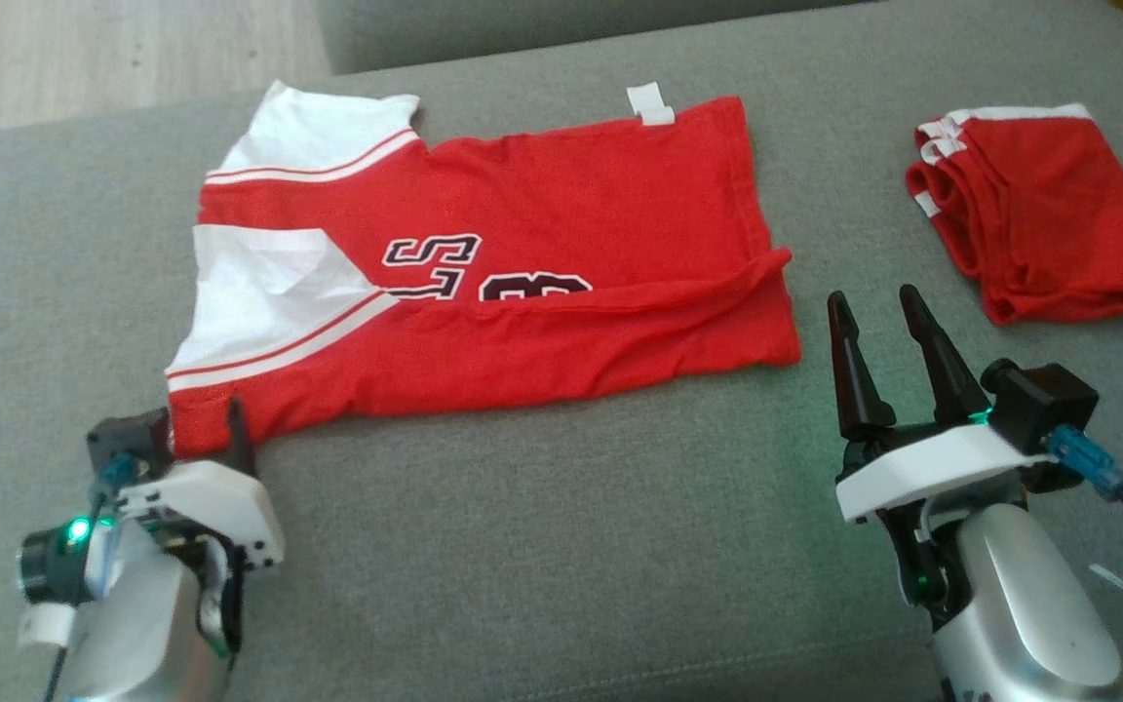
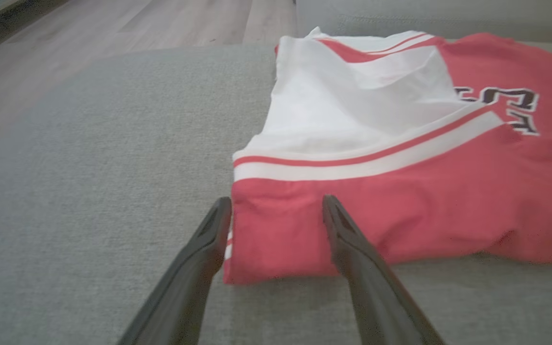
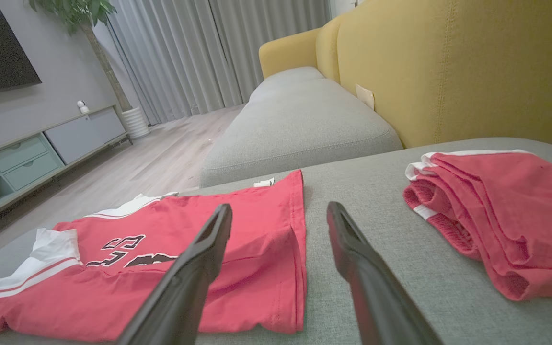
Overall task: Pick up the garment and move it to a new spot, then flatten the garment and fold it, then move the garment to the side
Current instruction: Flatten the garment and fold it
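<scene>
- The left tool (image 2: pixel 276 207), fingers spread, straddles the near left corner of the jersey, gripping nothing.
- The red-and-white jersey (image 1: pixel 561 224) lies spread on the grey sofa cushion (image 1: pixel 542 546), its near long edge turned up over the lettering. Moving and flattening appear done, with the first fold seemingly made.
- The right tool (image 1: pixel 878 307), fingers apart and empty, hovers just beside the jersey's near right corner.
- Folded red shorts (image 1: pixel 1049 214) lie well apart at right. Further folds and the move aside seem to remain.

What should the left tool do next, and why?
Probably close the left tool on the near corner of the jersey: its open fingers straddle that red edge, one on the cloth, one beside it. The right tool is open, apart from the hem.
</scene>
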